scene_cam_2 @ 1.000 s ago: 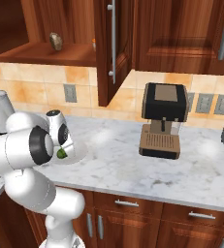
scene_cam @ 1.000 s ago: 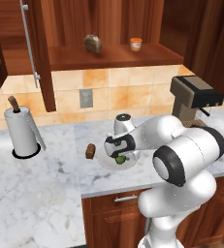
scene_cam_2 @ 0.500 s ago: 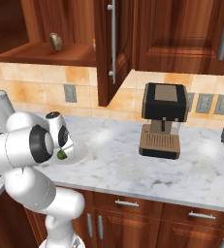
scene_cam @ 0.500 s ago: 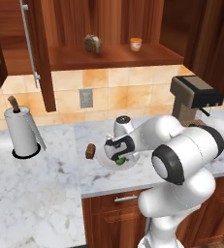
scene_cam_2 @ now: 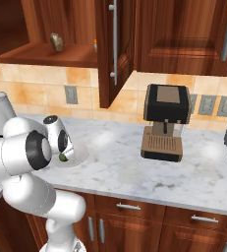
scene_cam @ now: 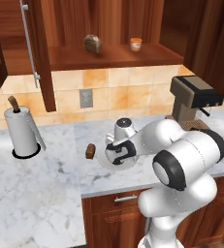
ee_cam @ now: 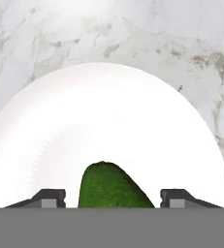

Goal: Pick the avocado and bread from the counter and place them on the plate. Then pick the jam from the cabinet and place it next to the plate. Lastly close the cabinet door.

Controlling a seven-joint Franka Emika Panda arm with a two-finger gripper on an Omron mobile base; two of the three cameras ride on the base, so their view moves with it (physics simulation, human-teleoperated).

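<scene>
The white plate [scene_cam: 104, 160] [scene_cam_2: 80, 154] [ee_cam: 108, 121] lies on the marble counter [scene_cam: 45, 184] in front of the arm. My gripper [scene_cam: 118, 159] [scene_cam_2: 62, 156] [ee_cam: 112, 197] hangs low over it, open. The dark green avocado [ee_cam: 114, 188] [scene_cam_2: 64, 157] sits between the fingertips [ee_cam: 49, 197], with a small gap on each side, down on the plate. The dark brown bread [scene_cam: 90, 151] lies on the counter just left of the plate. The orange-lidded jam [scene_cam: 136, 44] stands on the shelf of the open cabinet [scene_cam: 108, 55]. The cabinet door [scene_cam: 38, 53] [scene_cam_2: 116, 49] stands swung open.
A speckled grey-brown lump [scene_cam: 92, 43] [scene_cam_2: 56, 42] sits on the shelf left of the jam. A paper towel roll [scene_cam: 21, 133] stands at the left. A coffee machine [scene_cam: 193, 99] [scene_cam_2: 165, 122] stands to the right of the plate.
Almost nothing: the hand stays low over the plate with the avocado under it, and the bread, jam and door are where they were.
</scene>
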